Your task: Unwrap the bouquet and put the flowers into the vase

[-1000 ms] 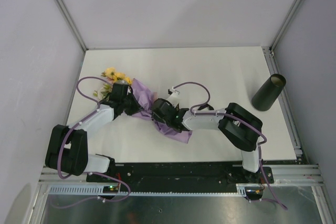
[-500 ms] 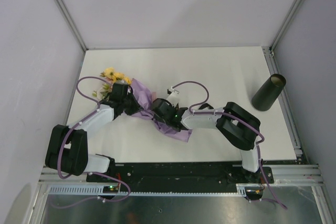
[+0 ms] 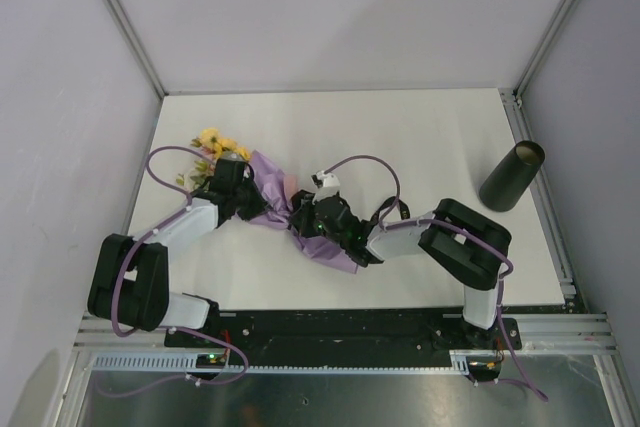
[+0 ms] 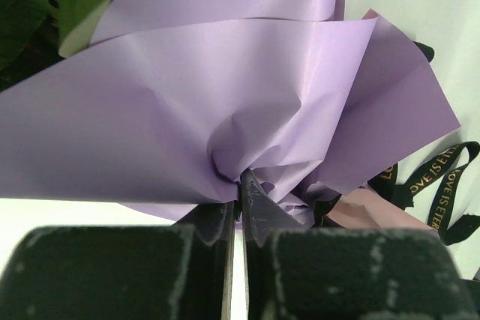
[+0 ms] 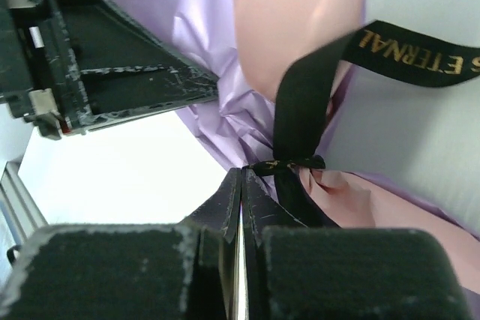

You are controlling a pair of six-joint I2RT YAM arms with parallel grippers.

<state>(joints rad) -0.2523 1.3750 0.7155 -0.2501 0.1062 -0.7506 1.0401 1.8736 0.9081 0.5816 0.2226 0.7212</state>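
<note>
So the vase [image 3: 511, 179] is way over at the right edge of the table [image 3: 400, 127], a dark cylinder whose round mouth shows up toward the far right in the overhead shot, well apart from everything else. The other "container" here is the paper wrap. The flowers [image 3: 213, 141] sit inside it, with the yellow heads poking out at the far-left end and a green leaf just visible at the top left of the left wrist view. The whole bouquet [image 3: 268, 172] lies flat on the left-centre of the table, the blooms pointing far-left and the lilac tail running near-right. Both arms reach in over it from the near edge, so most of its middle is covered from above. The left gripper [image 4: 240, 196] has its jaws nearly together, pinching a puckered fold of the lilac paper. The right gripper [image 5: 241, 185] is closed up tight with its tips right against the knot [image 5: 289, 162] of the black ribbon [image 5: 416, 54]. Honestly I can't tell whether any ribbon is actually caught between them. The ribbon has gold lettering and loops loose over the pink inside of the paper, with more of it trailing on the table beside the wrap.
</note>
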